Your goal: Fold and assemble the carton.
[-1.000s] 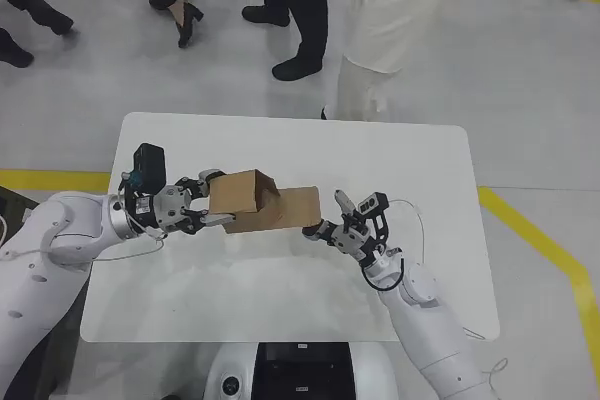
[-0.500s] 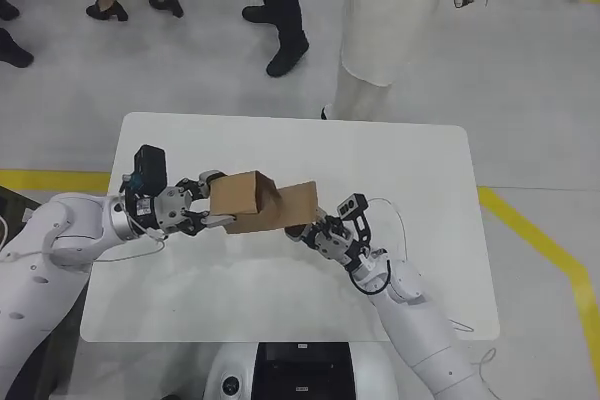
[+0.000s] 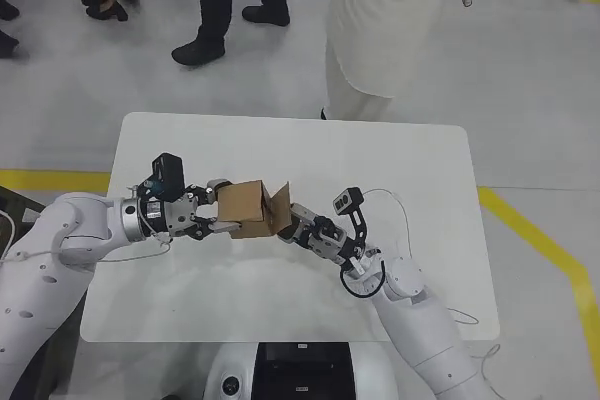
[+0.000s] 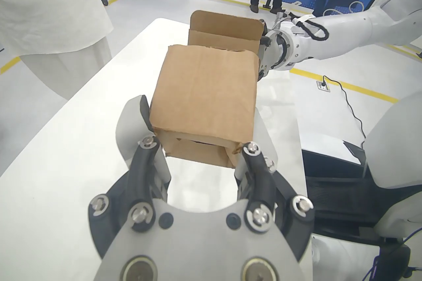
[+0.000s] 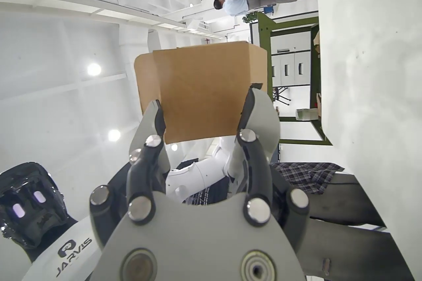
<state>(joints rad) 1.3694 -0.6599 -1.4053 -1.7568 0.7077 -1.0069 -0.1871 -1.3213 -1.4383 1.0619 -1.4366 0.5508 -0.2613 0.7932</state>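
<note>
Change vs 1 s ago: the carton (image 3: 242,205) looked long then, w/ its end flap (image 3: 278,204) lying out flat toward 3 o'clock. Now that flap stands up against the open end, so the outline is much shorter. The R end effector (image 3: 288,224) has come in from 3–4 o'clock, right up to the flap, and its wrist has turned. The L end effector (image 3: 212,210) has moved down a little, carrying the box w/ it.

Meaning for the task: one end flap is prob. about halfway folded. It's raised but not yet flat over the opening, and the rest of that end looks unclosed.

Carton pos.: over the white table (image 3: 420,180), just toward 10 o'clock of its centre. In the left wrist view it seems lifted off the surface.

L end effector: at the carton's 9 o'clock end, clamped on the box body, w/ fingers (image 4: 145,117) set wide against opposite side walls. The near end is open, w/ inner flaps partly turned in.

R end effector: fingers (image 5: 255,112) spread wide, w/ the flap panel spanning the gap and its side edges at the pads. Can't tell if it pinches the edges or only pushes.
</note>
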